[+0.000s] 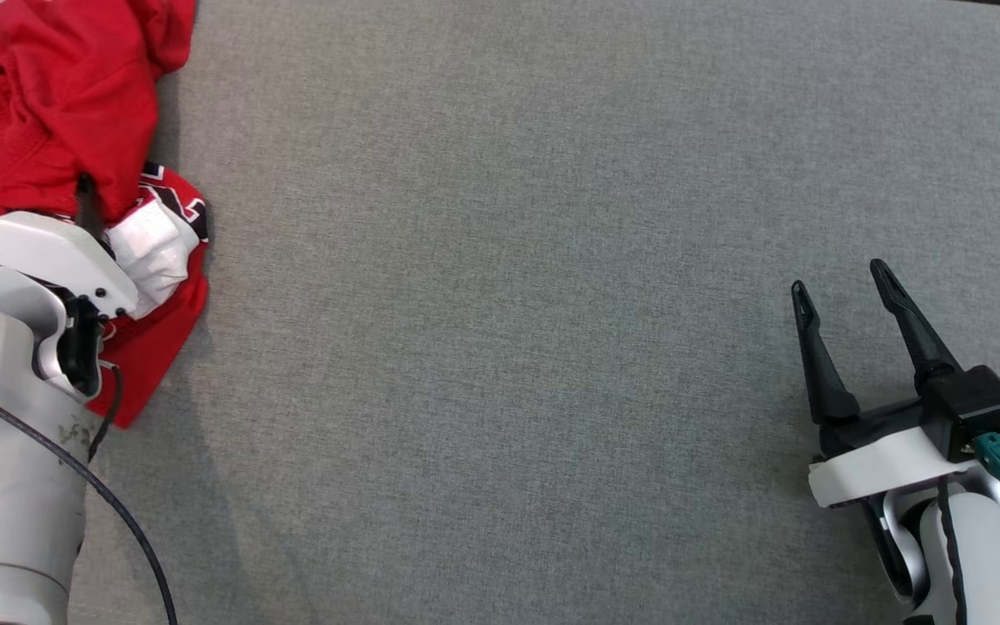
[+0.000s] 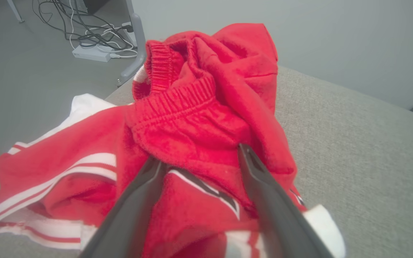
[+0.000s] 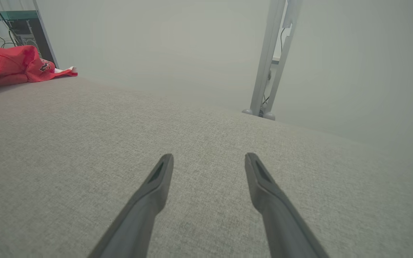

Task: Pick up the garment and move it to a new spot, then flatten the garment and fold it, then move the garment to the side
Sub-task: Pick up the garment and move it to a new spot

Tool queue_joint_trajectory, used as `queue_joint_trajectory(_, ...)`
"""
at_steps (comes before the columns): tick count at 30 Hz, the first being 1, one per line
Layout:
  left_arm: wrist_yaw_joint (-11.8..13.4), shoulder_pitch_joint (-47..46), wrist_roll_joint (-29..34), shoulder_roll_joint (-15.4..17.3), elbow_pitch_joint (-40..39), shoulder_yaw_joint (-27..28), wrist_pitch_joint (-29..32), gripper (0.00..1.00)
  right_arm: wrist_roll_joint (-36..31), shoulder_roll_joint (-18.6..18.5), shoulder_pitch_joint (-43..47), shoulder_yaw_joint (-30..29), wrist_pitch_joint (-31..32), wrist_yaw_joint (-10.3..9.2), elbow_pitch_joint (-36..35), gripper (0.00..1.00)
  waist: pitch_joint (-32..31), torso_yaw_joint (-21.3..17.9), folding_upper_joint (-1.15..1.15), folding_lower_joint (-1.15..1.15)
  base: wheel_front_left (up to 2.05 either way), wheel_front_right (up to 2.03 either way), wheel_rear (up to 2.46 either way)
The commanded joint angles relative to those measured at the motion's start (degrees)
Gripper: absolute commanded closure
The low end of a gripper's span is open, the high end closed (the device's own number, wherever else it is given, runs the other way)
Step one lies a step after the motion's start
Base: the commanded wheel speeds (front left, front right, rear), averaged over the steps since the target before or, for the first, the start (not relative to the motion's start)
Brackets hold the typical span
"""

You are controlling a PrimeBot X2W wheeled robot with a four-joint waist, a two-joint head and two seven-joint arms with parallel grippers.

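One garment (image 1: 66, 95), red with white stripes and a black-and-white print, lies crumpled at the far left of the grey table (image 1: 500, 347). It is heaped toward the upper corner of the head view, and a flatter part reaches down along the table's edge. The pale left arm (image 1: 5, 451) stands over that lower part, with a black cable (image 1: 118, 512) trailing beside it. One of the left fingers (image 1: 88, 204) pokes into the cloth.

In the left wrist view the garment (image 2: 199, 118) rises as a mound topped by a ribbed elastic band. The left fingers (image 2: 138, 200) are spread wide, their tips set against the foot of the mound with red cloth lying between them. They are not pinching it. Behind, past the table (image 2: 353, 143), a white box (image 2: 91, 53) and tangled cords sit on the floor beside a metal leg (image 2: 138, 39).

Rightward the table is bare cloth. At the lower right of the head view the right fingers (image 1: 821, 365) are spread apart and grasp nothing, well away from the garment. The right wrist view shows these fingers (image 3: 156, 186) above the table (image 3: 84, 143), the garment (image 3: 9, 64) far off at the upper left, and a grey post (image 3: 271, 57) beyond the far edge.
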Motion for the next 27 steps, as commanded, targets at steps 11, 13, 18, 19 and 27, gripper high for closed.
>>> queue_joint_trajectory(11,-1.8,-6.4,-0.8,3.6,5.9,-0.3,4.8,1.0,0.1,-0.7,-1.5,0.0,-0.3,0.11,-0.6,0.0,2.6,-2.6,0.0,0.0,0.0,0.0,0.0)
queue_joint_trajectory(13,-3.0,-7.4,-0.5,4.2,6.3,-1.0,5.9,1.0,0.0,-0.6,-1.4,-0.3,-0.3,0.11,-0.7,0.0,2.7,-2.6,0.0,0.0,0.0,0.0,0.0)
queue_joint_trajectory(18,-5.8,-9.9,0.2,5.8,7.1,-3.0,10.5,1.0,0.5,0.0,-1.0,-0.6,-0.3,0.11,-0.2,0.0,1.8,-2.1,0.0,0.0,0.0,0.0,0.0)
queue_joint_trajectory(19,-6.2,-10.4,0.3,6.1,7.1,-3.3,11.4,1.0,0.6,0.1,-1.0,-0.5,-0.3,0.11,-0.1,0.0,1.5,-2.0,0.0,0.0,0.0,0.0,0.0)
queue_joint_trajectory(27,-7.5,-14.2,1.5,8.2,4.2,-5.8,15.4,1.0,1.6,0.9,-0.4,-0.3,-0.3,0.11,0.8,0.0,-1.9,-2.1,0.0,0.0,0.0,0.0,0.0)
